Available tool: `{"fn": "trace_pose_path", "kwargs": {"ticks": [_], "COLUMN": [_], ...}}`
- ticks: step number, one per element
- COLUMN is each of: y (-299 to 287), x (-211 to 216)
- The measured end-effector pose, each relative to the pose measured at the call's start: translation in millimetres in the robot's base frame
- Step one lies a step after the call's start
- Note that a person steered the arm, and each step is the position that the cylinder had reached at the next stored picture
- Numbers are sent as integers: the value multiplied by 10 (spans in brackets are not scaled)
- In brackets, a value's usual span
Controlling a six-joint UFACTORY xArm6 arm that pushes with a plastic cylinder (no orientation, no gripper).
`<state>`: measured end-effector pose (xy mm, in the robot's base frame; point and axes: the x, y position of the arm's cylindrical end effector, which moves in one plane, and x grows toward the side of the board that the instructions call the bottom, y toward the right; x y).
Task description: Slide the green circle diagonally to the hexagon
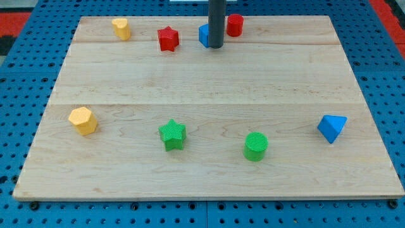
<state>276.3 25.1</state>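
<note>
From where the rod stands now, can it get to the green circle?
Probably yes: my tip is at the view's top by the blue block, and bare board lies between it and the green circle.

Board [209,82] lying on a perforated table [25,76].

Row along the view's top, from the view's left to right: yellow block [121,28], red star [168,39], blue block [203,35], red cylinder [235,25]. My tip [216,47] stands directly on the view's right of the blue block, partly covering it, and below-left of the red cylinder.

Row toward the view's bottom, left to right: yellow hexagon [83,120], green star [172,135], green circle [256,146], blue triangle [332,128]. The green circle sits between the green star and the blue triangle, well apart from both and far from the tip. The yellow hexagon lies near the board's left edge.
</note>
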Motion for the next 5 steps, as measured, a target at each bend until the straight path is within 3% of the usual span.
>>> {"fn": "trace_pose_path", "kwargs": {"ticks": [1,3,5], "y": [3,336,283], "x": [18,897,1305]}}
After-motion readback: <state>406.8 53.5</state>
